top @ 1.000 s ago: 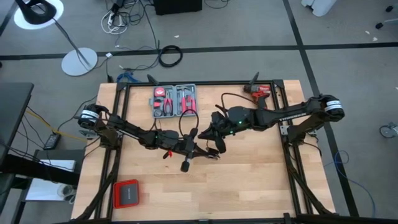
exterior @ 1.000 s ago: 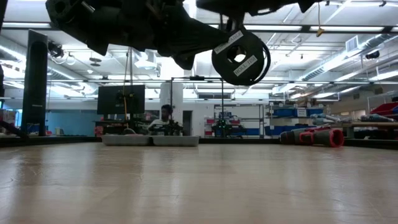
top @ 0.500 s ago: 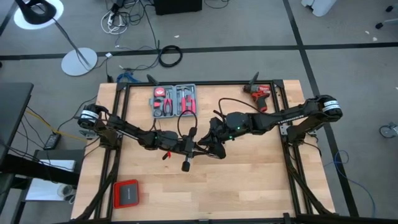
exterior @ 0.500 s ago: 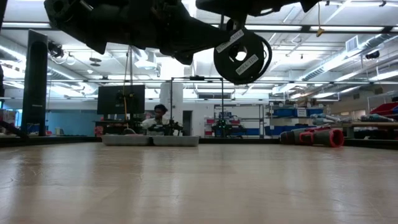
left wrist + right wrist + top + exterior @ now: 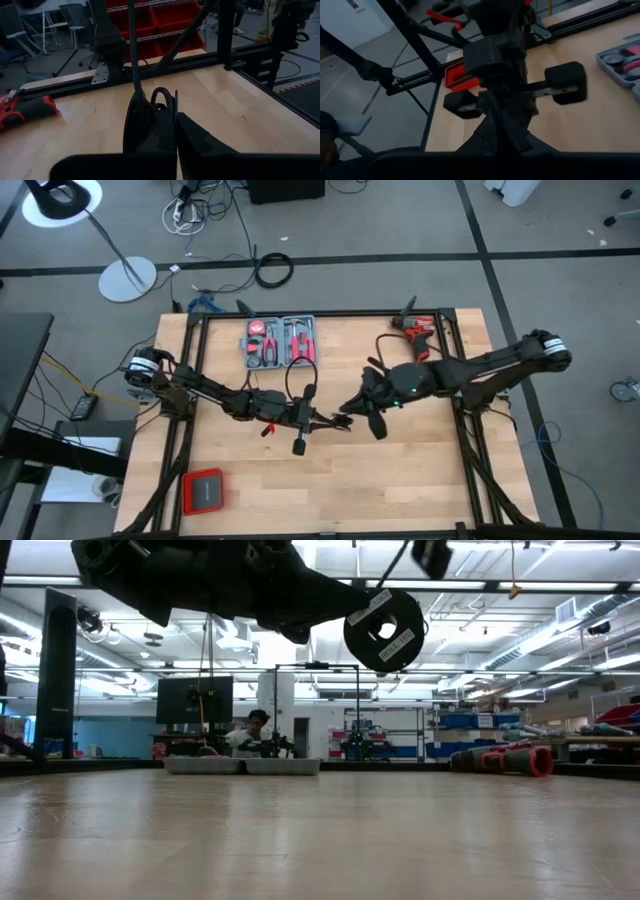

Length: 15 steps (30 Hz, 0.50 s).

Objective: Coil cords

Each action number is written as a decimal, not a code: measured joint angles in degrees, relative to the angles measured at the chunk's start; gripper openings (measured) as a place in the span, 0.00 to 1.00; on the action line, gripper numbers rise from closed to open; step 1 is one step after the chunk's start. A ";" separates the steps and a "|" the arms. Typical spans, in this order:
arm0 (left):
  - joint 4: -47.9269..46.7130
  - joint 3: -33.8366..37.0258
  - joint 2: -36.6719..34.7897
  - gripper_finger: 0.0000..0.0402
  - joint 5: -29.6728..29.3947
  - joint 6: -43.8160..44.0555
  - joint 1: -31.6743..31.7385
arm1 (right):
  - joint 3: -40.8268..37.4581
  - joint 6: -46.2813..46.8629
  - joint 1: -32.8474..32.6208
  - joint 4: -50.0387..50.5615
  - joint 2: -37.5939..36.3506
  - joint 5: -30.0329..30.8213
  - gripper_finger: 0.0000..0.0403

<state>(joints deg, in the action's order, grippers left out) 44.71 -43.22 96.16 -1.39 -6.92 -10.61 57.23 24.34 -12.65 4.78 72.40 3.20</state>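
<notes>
The thin black cable [image 5: 300, 375] is at my left gripper [image 5: 322, 420] at mid-table. Small turns of it [image 5: 162, 96] show at that gripper's shut fingers. My right gripper [image 5: 348, 409] is just to the right of the left one, pointing at it, with its fingers together [image 5: 495, 127]. A thin dark strand [image 5: 335, 415] runs between the two grippers, and it also shows in the low view [image 5: 395, 565]. I cannot make out the plug block. My left gripper pinches the bunched turns of the cable [image 5: 159, 102] between its two fingers, level, coming from the table's left. The cable is clear of the table, and one strand [image 5: 133, 55] rises from the hold. My right gripper is shut on the strand's end; its own fingers hide the contact. It comes level from the table's right, and the strand [image 5: 335, 415] runs straight to the left gripper.
A black knob of the left gripper sticks out on its near side and also shows in the right wrist view [image 5: 565, 82]. A grey tool case [image 5: 282, 340] and a red drill [image 5: 415, 328] are at the far side. A red-rimmed flat box [image 5: 203, 492] is near left.
My right gripper has drawn back toward the table's right edge, away from the left gripper, and its arm now lies straighter. The left gripper has stayed in place.
</notes>
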 joint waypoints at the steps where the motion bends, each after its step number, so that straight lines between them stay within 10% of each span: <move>1: -0.14 -0.02 0.00 0.00 -0.06 0.01 0.00 | 0.00 0.04 -0.89 0.78 -0.78 1.15 0.00; 15: -3.42 0.04 -3.86 0.00 -3.14 -0.25 -0.19 | 0.00 9.21 -12.82 13.65 -1.97 13.09 0.00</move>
<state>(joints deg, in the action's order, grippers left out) 41.30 -43.18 92.30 -4.53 -7.17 -10.80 57.23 33.55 -25.48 18.43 70.43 16.29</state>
